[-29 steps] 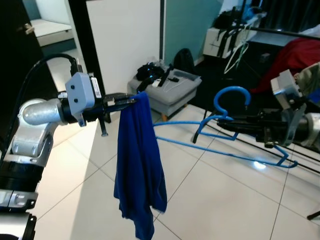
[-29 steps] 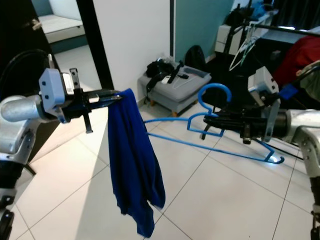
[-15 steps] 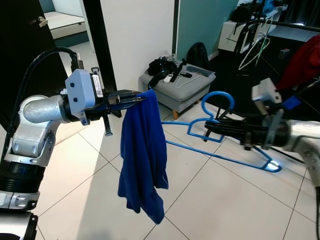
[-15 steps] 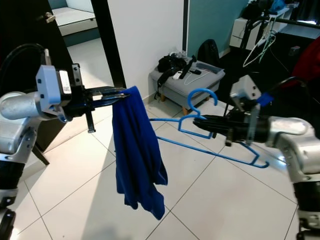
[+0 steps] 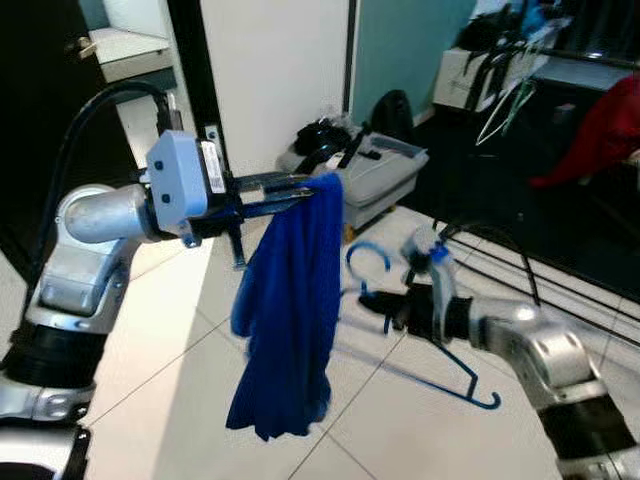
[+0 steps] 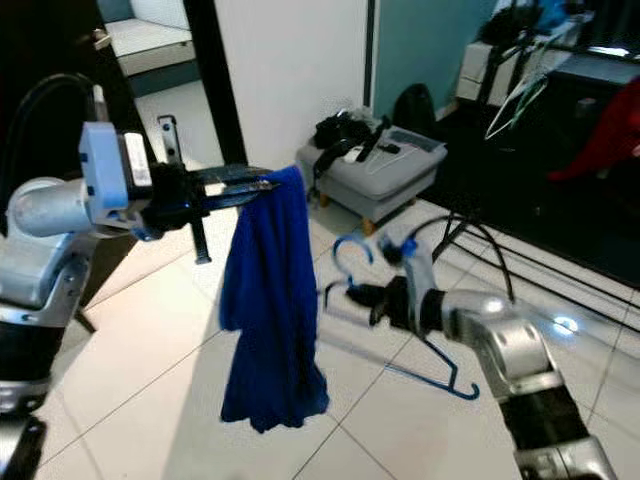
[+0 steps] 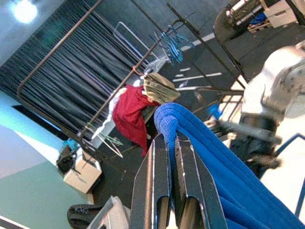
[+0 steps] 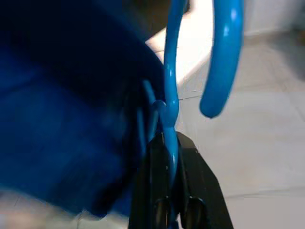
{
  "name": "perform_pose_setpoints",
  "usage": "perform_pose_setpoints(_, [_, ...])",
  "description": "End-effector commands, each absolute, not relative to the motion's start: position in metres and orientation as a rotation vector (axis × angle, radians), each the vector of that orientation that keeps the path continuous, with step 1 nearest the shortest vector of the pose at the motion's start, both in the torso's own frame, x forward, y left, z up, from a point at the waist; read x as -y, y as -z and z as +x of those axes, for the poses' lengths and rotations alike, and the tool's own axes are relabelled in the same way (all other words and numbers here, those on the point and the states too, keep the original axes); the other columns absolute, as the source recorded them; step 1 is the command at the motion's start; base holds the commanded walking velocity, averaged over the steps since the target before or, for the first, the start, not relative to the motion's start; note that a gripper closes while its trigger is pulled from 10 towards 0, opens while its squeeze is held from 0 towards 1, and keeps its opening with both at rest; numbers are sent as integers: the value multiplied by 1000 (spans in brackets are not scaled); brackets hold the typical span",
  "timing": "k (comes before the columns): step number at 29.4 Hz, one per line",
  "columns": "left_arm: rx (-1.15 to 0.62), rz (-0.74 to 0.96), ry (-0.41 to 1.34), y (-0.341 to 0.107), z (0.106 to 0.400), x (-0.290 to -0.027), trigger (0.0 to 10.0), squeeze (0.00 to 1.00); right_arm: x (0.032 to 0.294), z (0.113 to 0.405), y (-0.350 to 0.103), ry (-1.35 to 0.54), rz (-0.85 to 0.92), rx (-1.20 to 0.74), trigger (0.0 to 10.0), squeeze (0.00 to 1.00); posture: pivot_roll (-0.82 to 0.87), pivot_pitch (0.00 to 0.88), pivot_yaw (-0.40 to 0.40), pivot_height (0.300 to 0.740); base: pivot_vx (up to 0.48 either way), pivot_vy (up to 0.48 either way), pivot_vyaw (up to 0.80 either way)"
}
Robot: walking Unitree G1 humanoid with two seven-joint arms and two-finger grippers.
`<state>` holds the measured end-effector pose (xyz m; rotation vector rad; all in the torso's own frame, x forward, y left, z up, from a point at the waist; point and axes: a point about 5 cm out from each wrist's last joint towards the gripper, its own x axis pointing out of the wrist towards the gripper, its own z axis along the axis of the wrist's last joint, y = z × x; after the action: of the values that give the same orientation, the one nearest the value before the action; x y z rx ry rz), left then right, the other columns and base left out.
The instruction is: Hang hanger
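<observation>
A blue garment (image 5: 292, 310) hangs from my left gripper (image 5: 306, 189), which is held out at chest height and shut on the garment's top fold; the left wrist view shows the cloth (image 7: 205, 143) pinched between the black fingers (image 7: 155, 171). My right gripper (image 5: 372, 300) is lower and to the right, right beside the hanging garment, shut on the neck of a blue plastic hanger (image 5: 445, 360). The hanger's hook (image 8: 223, 57) curves up past the fingertips, and its bar slopes down toward the floor. The blue cloth (image 8: 62, 124) lies close against the hanger in the right wrist view.
A grey ottoman (image 5: 390, 170) with black items on it stands by the white wall behind the garment. At the back right a dark clothes rack holds hangers and a red garment (image 5: 595, 125). Pale floor tiles (image 5: 160, 400) lie below.
My right gripper has carried the hanger left and down, from well apart to right beside the garment. The left gripper keeps its hold on the cloth. The camera has shifted too.
</observation>
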<state>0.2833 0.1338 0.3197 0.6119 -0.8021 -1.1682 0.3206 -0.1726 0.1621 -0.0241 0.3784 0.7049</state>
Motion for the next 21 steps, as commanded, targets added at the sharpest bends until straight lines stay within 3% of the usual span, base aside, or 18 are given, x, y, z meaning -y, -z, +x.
perform_pose_setpoints(1, [824, 597, 1167, -323, 281, -133, 10000, 0, 178, 323, -162, -646, -12, -386, 10000, 0, -89, 0, 16, 731, 0, 0, 0])
perform_pose_setpoints(7, [797, 522, 1186, -306, 275, -123, 10000, 0, 190, 342, -171, -394, 322, -314, 10000, 0, -93, 0, 1, 731, 0, 0, 0])
perform_pose_setpoints(10, [776, 504, 1211, -300, 271, -118, 10000, 0, 195, 346, -176, -342, 385, -266, 10000, 0, -91, 0, -1, 731, 0, 0, 0])
perform_pose_setpoints(12, [697, 407, 1290, -278, 263, -106, 10000, 0, 198, 355, -198, -309, 543, -112, 10000, 0, -88, 0, 0, 731, 0, 0, 0])
perform_pose_setpoints(21, [432, 235, 1542, -205, 228, -56, 10000, 0, 180, 362, -229, -340, 634, -22, 10000, 0, -85, 0, 2, 731, 0, 0, 0])
